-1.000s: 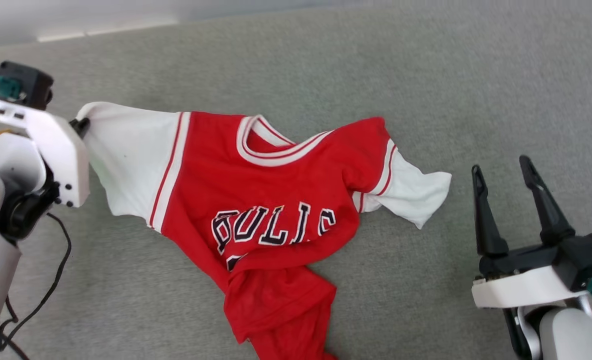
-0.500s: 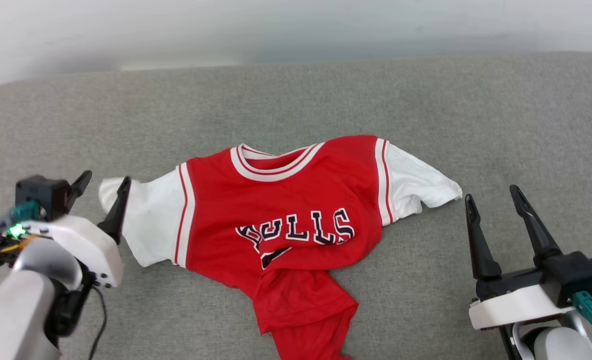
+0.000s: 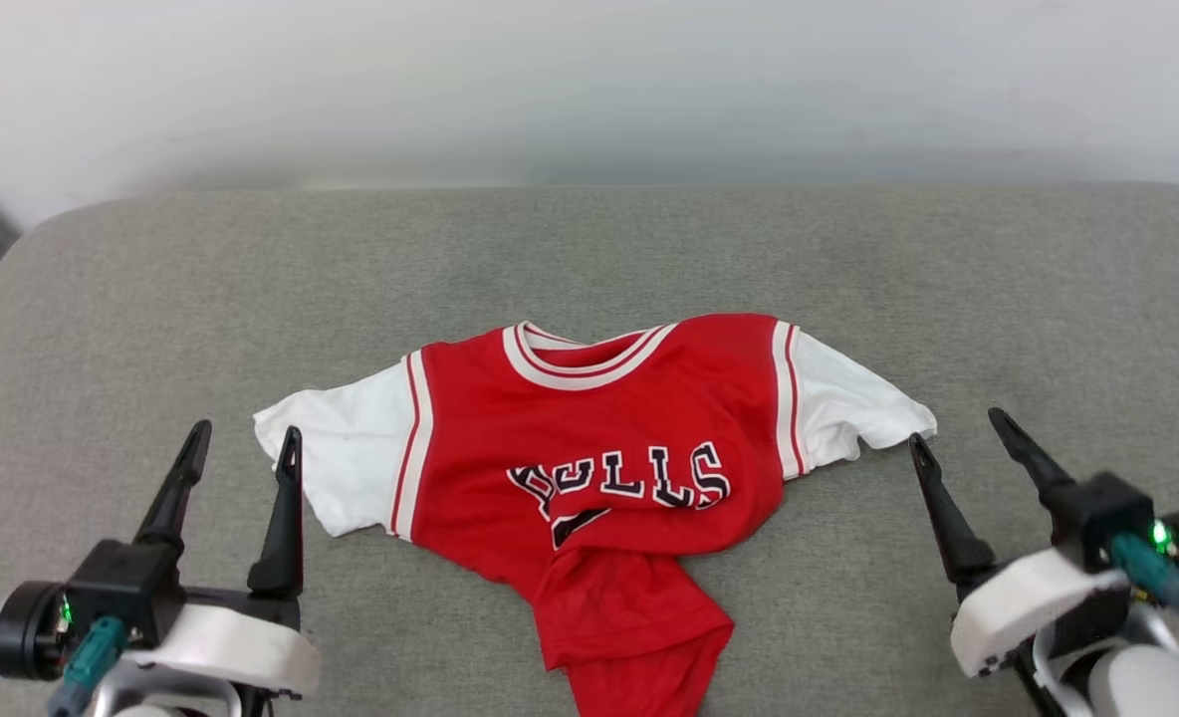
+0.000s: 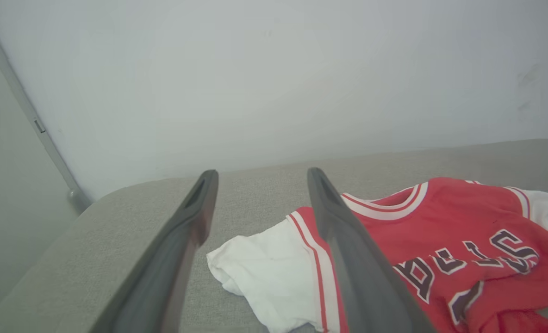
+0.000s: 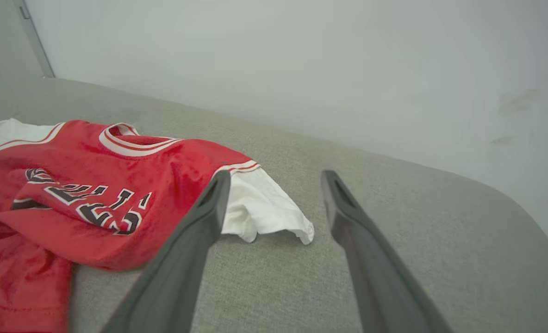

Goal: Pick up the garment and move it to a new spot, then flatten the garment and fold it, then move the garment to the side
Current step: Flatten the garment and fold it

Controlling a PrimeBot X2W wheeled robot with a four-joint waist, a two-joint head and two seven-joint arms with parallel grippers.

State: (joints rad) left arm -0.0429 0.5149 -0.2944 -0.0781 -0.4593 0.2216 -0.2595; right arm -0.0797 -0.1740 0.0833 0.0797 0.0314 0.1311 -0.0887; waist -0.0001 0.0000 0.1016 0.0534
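The garment (image 3: 599, 418) lies on the cushion (image 3: 589, 249), hem (image 3: 629, 617) crumpled. The left gripper (image 3: 247, 430) and right gripper (image 3: 955, 426) flank its sleeves (image 3: 351, 468), jaws wide open, empty. Flattening seems in hand: next, grasp the right sleeve and draw it straight.

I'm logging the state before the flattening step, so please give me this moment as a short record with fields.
surface: grey padded surface, pale wall behind
garment: red jersey, front up, collar toward the wall, white sleeves spread to either side
garment shape: lower part bunched and folded over, not flat
left gripper: fingers open, holding nothing, beside the sleeve on the robot's left
right gripper: fingers open, holding nothing, beside the other sleeve
task stage: flattening and folding not yet done
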